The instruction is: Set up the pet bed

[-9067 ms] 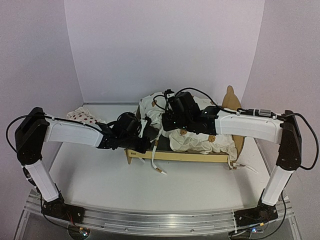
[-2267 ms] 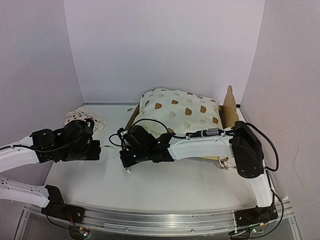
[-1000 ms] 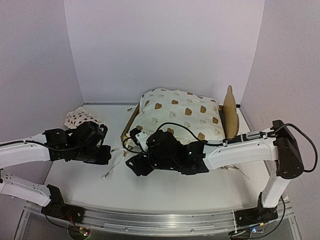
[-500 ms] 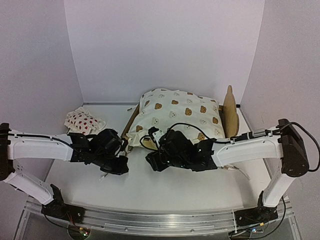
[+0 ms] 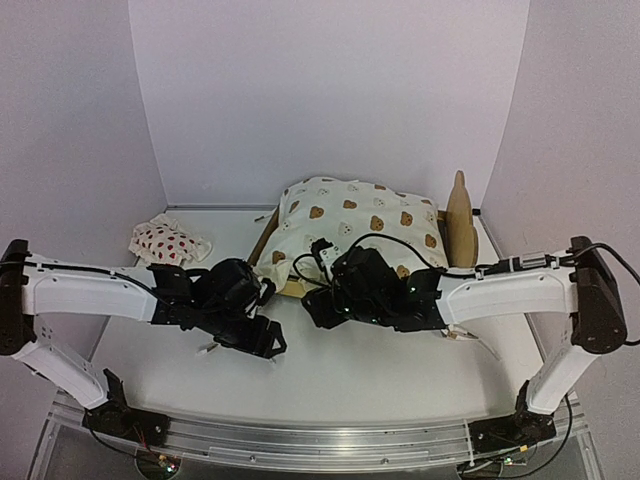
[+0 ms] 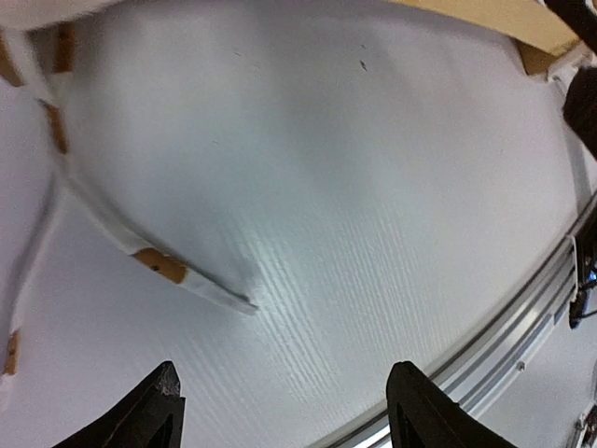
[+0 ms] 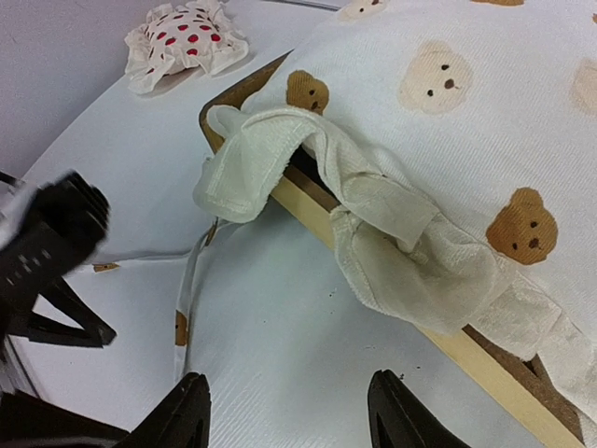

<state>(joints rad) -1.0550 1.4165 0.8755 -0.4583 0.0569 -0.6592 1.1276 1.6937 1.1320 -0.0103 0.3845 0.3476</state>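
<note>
- The pet bed (image 5: 460,215) sits centre right in the top view. Its near rail edge shows beneath the overhanging bear-print cushion (image 5: 355,225).
- The left gripper (image 6: 284,415) is spread and empty over bare table (image 5: 380,385), with a loose tie (image 6: 163,266) lying just ahead.
- The right gripper (image 7: 294,411) is also spread and empty, near the rail's corner.
- The strawberry pillow (image 5: 168,240) lies upper left, well apart from the bed.
</note>
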